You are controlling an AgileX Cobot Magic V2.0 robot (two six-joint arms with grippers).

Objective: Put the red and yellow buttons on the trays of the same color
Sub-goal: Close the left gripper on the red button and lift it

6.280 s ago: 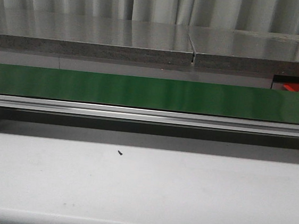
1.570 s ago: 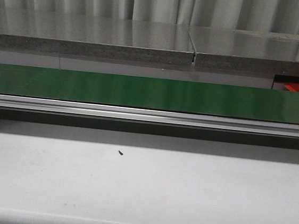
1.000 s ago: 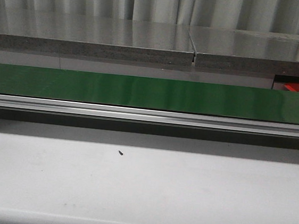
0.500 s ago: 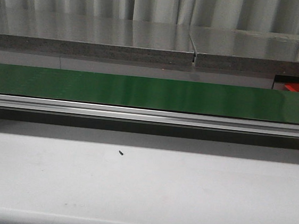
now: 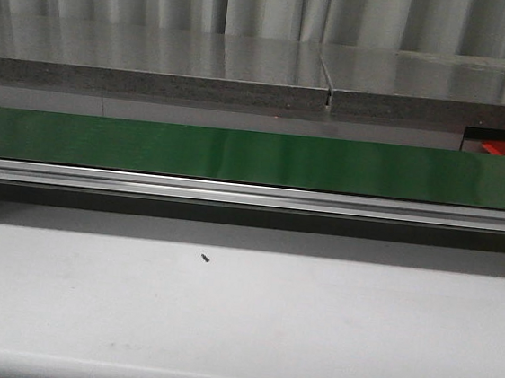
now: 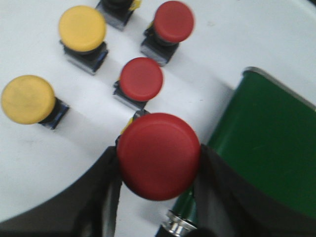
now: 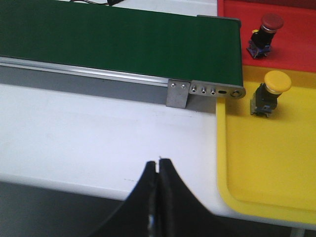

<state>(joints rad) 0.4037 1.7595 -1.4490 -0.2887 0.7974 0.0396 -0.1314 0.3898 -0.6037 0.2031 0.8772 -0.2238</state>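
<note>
On my left wrist view I have a red button (image 6: 158, 155) clamped between the left gripper's (image 6: 158, 197) two dark fingers (image 6: 106, 192), big in the lower centre of the frame. Beyond it, on the white table (image 6: 64, 158), loose buttons stand apart from one another: two more red ones (image 6: 141, 79) (image 6: 173, 21) up the middle and two yellow buttons (image 6: 82, 28) (image 6: 27, 98) at upper left and left edge. A further one at the top edge is cut off; I cannot tell its colour. The green belt (image 6: 269, 143) fills the right side of this frame, its end just beside my held button.

My right wrist view gives me the other end of the belt (image 7: 118, 39) across the top, and what the left cannot show: a yellow tray (image 7: 266, 163) at right with one yellow button (image 7: 269, 91) standing in it, and a red tray (image 7: 296, 44) at upper right holding a dark red button (image 7: 266, 32). The right gripper (image 7: 158, 170) sits at bottom centre with its fingers pressed together on nothing, over bare table.

The front view shows me only the belt (image 5: 256, 158) running full width, a small dark speck (image 5: 204, 258) on the table, and a sliver of red at the right edge. No arm, button or yellow tray appears there.
</note>
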